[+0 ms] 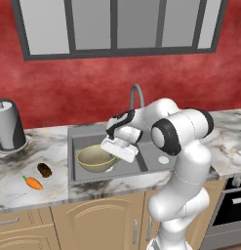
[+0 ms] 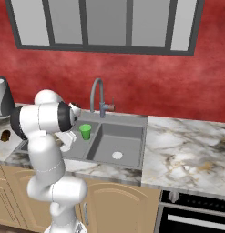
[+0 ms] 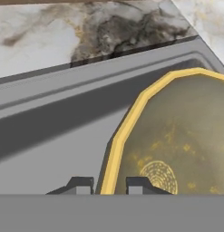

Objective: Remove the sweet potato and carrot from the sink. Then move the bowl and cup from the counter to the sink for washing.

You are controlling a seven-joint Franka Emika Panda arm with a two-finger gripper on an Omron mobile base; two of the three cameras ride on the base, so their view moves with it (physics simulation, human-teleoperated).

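Red wall and a grey-framed window back the counter [image 1: 10,180], white-grey marble over tan cabinets. Taking the sink [image 1: 88,137] as landmark and going left to right: well to its left on the marble lie the carrot [image 1: 33,183] and, just behind it, the sweet potato [image 1: 44,170], both out of the basins. Inside the sink's left basin sits the bowl [image 1: 95,158], tilted a little. The gripper [image 3: 109,185] is nearly closed, pinching the bowl's yellow rim with one fingertip outside the wall and one inside. The cup [image 2: 85,131] stands upright in the sink near the divider, just right of the bowl, in front of the faucet [image 1: 136,95].

I judge the bowl stiff, smooth and likely slippery, and wide enough that a rim pinch is the only workable hold. Held off-centre like this, it will tend to swing and tip, so it should be set down gently.
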